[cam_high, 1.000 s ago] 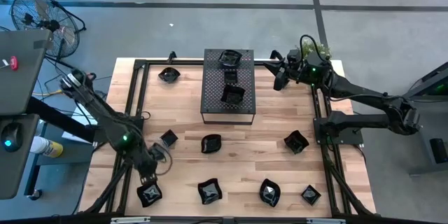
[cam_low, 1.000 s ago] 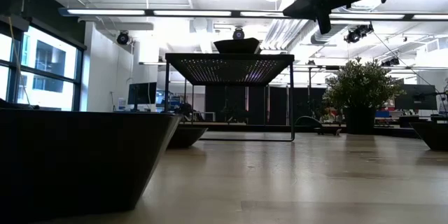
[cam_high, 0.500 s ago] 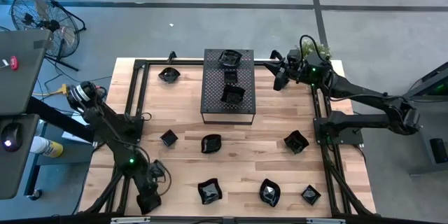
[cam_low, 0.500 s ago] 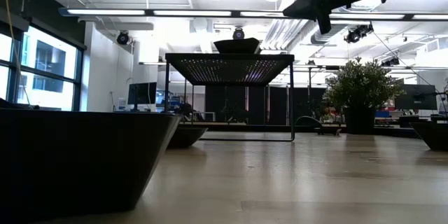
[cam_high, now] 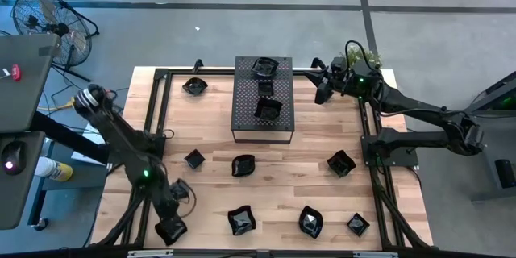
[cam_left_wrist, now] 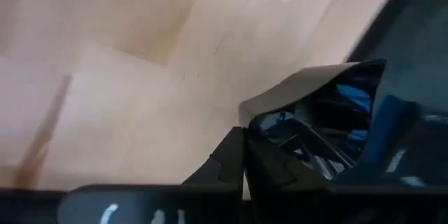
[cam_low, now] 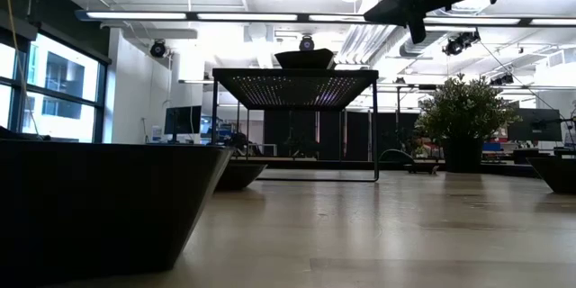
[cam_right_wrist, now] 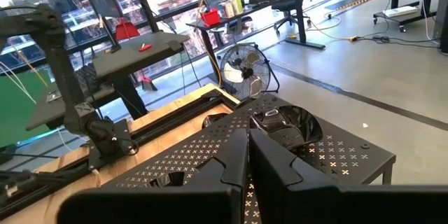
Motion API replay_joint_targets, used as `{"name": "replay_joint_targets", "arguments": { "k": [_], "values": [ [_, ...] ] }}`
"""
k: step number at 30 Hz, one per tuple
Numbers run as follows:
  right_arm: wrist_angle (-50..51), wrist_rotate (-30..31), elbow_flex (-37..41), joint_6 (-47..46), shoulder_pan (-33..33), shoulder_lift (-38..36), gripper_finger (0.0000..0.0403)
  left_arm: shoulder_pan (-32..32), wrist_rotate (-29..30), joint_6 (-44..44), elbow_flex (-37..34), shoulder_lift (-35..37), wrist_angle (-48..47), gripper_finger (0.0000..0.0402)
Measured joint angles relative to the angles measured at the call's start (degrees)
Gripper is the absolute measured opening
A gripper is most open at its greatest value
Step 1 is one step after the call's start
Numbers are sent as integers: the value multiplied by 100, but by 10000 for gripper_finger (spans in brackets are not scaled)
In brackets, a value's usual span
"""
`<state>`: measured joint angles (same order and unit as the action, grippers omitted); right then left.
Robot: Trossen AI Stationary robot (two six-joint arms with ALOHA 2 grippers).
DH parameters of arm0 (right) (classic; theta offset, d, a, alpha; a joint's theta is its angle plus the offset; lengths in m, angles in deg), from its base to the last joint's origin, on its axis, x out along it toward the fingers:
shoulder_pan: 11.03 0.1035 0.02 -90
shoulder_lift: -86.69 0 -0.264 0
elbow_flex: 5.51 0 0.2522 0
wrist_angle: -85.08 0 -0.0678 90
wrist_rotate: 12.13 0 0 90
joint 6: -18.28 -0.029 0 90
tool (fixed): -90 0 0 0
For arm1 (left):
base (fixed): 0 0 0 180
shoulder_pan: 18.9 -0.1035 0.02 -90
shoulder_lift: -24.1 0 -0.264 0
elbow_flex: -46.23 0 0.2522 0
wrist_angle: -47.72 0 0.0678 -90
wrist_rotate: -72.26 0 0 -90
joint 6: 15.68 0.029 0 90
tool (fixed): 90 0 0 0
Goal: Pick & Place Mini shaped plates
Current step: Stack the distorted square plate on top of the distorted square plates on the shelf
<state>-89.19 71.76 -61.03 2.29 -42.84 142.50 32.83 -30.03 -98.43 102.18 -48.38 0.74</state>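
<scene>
Several small glossy black plates lie on the wooden table: one at the far left (cam_high: 193,86), a row across the middle (cam_high: 243,164) and a row along the near edge (cam_high: 310,221). Three more sit on the perforated box (cam_high: 263,125). My left gripper (cam_high: 170,227) is low over the near-left plate (cam_high: 172,232) and shut at its rim; the wrist view shows this plate (cam_left_wrist: 315,112) just past the fingertips. My right gripper (cam_high: 322,90) hangs shut above the far right of the table, touching nothing. My left gripper (cam_left_wrist: 243,136) comes at the near-left plate from above, slanting toward the near edge. The fingertips (cam_left_wrist: 227,157) are closed at a corner of its raised rim (cam_left_wrist: 245,112). The fingers hide the contact itself. Whether the plate still rests on the table cannot be told.
The dark perforated box stands on legs at the far middle, showing in the low view (cam_low: 295,81) as a raised platform. Black metal rails (cam_high: 153,129) frame the table left and right. One plate (cam_low: 90,207) fills the low view's left side. Bare wood lies between the plate rows.
My left gripper has moved toward the near edge and down onto the near-left plate, which showed whole a second ago and is now mostly covered. In the last half second it has closed there and is moving.
</scene>
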Motion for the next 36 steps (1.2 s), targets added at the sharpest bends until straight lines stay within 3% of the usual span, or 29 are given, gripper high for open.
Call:
{"name": "replay_joint_targets", "arguments": {
  "k": [6, 10, 13, 18, 23, 28, 36],
  "values": [
    [-2, -2, 0, -1, 0, 0, 11, -1225, 285, 0, 8, 1758, -582, 2],
    [-2, -47, 0, -30, 0, 0, 11, -2624, 685, 96, 273, 2629, -864, 1],
    [-2, -89, 0, -50, 0, 0, 11, -3890, 756, 495, 682, 2729, -885, 1],
    [-2, -92, 0, -101, 2, 0, 11, -5898, 39, 1299, 1592, 1906, -833, 1],
    [-2, -92, 0, -107, 3, 0, 11, -7108, -623, 1930, 2702, 530, -898, 0],
    [-2, -94, 0, -109, 4, 0, 11, -7609, -1090, 2619, 3873, -725, -1139, 0],
    [0, -96, 0, 23, 4, 0, 11, -7770, -1115, 3488, 5545, -2166, -2027, 0]
  ]
}}
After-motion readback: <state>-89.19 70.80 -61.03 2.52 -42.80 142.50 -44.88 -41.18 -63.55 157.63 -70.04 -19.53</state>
